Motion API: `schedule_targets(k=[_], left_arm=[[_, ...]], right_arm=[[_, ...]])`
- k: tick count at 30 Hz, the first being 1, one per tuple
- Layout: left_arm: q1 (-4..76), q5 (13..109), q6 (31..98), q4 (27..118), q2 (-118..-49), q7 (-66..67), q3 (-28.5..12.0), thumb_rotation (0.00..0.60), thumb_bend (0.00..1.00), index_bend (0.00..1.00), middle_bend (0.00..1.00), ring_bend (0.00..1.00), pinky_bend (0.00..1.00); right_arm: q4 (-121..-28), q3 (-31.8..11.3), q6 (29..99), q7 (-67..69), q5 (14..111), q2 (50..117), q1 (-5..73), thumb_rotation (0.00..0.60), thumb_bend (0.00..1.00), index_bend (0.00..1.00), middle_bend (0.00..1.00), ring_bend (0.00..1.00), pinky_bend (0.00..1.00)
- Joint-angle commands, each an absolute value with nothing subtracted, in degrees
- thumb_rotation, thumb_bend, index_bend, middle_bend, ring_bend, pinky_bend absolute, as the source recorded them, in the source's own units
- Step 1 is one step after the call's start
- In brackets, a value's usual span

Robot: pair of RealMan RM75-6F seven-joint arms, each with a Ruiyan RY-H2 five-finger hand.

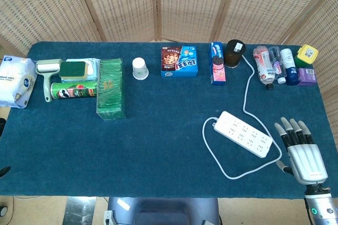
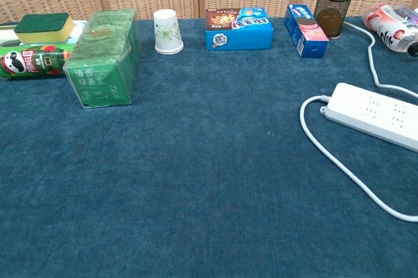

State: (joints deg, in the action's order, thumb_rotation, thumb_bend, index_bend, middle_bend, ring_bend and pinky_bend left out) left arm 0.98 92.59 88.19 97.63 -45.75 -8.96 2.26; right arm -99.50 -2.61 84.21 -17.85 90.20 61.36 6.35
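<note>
White power strip (image 1: 244,133) lies flat on the blue counter (image 1: 158,146), right of centre, angled, sockets up; its cord (image 1: 222,161) loops round the near end and also runs up toward the back row. Right hand (image 1: 301,151) sits just beside the strip's near-right end, palm down over the counter edge, fingers (image 1: 289,130) straight and slightly spread, holding nothing, not touching the strip as far as I can tell. Only the head view shows it; the chest view shows the strip (image 2: 375,113) alone. Left hand barely visible, just dark fingertips at the left edge of the head view.

Back row, right to left: yellow-lidded jar (image 1: 307,54), purple box (image 1: 306,76), bottles (image 1: 274,64) lying side by side, dark mesh cup (image 1: 234,52) with the cord passing beside it, slim blue carton (image 1: 216,62), blue snack box (image 1: 179,61), paper cup (image 1: 139,68). Left side: green tea box (image 1: 111,88) lengthwise, Pringles can (image 1: 74,90) on its side against it, green sponge (image 1: 73,69), lint roller (image 1: 48,74), tissue pack (image 1: 16,81) at the far-left edge. Items look lined up along the back and left, likely to keep the near counter open for reaching. Wicker screen (image 1: 169,3) behind.
</note>
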Motion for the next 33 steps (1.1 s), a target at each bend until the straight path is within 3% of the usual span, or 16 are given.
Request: schedule_targets(k=[1, 8, 12, 15, 18, 20, 23, 25, 29, 33], left_arm=[[0.9, 92.5, 88.4, 97.9, -45.5, -8.8, 2.2, 0.6, 0.05, 0.0, 0.0, 0.0, 0.0], [0.9, 92.7, 88.5, 98.1, -45.3, -8.7, 2.2, 0.6, 0.05, 0.0, 0.0, 0.0, 0.0], [0.8, 92.7, 88.6, 98.2, -45.3, -8.4, 2.2, 0.6, 0.05, 0.0, 0.0, 0.0, 0.0], [0.9, 92.8, 88.6, 98.2, -45.3, -8.4, 2.2, 0.6, 0.05, 0.0, 0.0, 0.0, 0.0], [1.2, 92.9, 88.2, 98.2, -45.4, -8.5, 2.1, 0.6, 0.05, 0.0, 0.0, 0.0, 0.0], [1.4, 93.0, 87.8, 98.2, -45.4, -8.5, 2.1, 0.6, 0.05, 0.0, 0.0, 0.0, 0.0], [1.7, 93.2, 87.7, 98.3, -45.2, -8.2, 2.0, 0.6, 0.05, 0.0, 0.0, 0.0, 0.0], [2.0, 93.4, 87.6, 98.5, -45.1, -8.2, 1.9, 0.6, 0.05, 0.0, 0.0, 0.0, 0.0], [2.3, 93.5, 87.0, 98.7, -45.0, -8.0, 2.0, 0.6, 0.05, 0.0, 0.0, 0.0, 0.0], [2.3, 93.1, 86.5, 98.6, -45.1, -8.0, 2.1, 0.6, 0.05, 0.0, 0.0, 0.0, 0.0]], right_arm=[[-99.4, -2.7, 84.2, -17.9, 90.1, 61.4, 6.4, 0.6, 0.0, 0.05, 0.04, 0.03, 0.0], [-99.3, -2.8, 84.0, -17.6, 89.8, 61.4, 6.5, 0.6, 0.0, 0.04, 0.05, 0.04, 0.0], [-99.0, -3.3, 84.8, -16.4, 90.5, 62.2, 6.7, 0.6, 0.0, 0.02, 0.15, 0.13, 0.02], [-98.3, -4.1, 86.1, -15.9, 91.7, 63.0, 7.1, 0.6, 0.0, 0.02, 0.31, 0.3, 0.11], [-97.3, -5.3, 86.7, -15.1, 92.9, 64.0, 8.3, 0.6, 0.02, 0.01, 0.53, 0.57, 0.38], [-96.6, -6.1, 86.0, -14.6, 93.2, 64.6, 9.5, 0.6, 0.09, 0.01, 0.71, 0.79, 0.7], [-96.3, -7.1, 83.6, -14.3, 93.1, 65.1, 11.8, 0.6, 0.23, 0.0, 0.85, 0.95, 0.95], [-96.7, -7.7, 80.8, -14.8, 92.0, 65.2, 13.5, 0.6, 0.39, 0.0, 0.91, 0.99, 1.0], [-99.6, -8.4, 74.1, -17.4, 88.5, 64.9, 16.8, 0.6, 0.71, 0.04, 0.98, 1.0, 1.0], [-103.3, -9.3, 66.4, -21.2, 82.4, 64.7, 20.3, 0.6, 0.84, 0.15, 1.0, 1.0, 1.0]])
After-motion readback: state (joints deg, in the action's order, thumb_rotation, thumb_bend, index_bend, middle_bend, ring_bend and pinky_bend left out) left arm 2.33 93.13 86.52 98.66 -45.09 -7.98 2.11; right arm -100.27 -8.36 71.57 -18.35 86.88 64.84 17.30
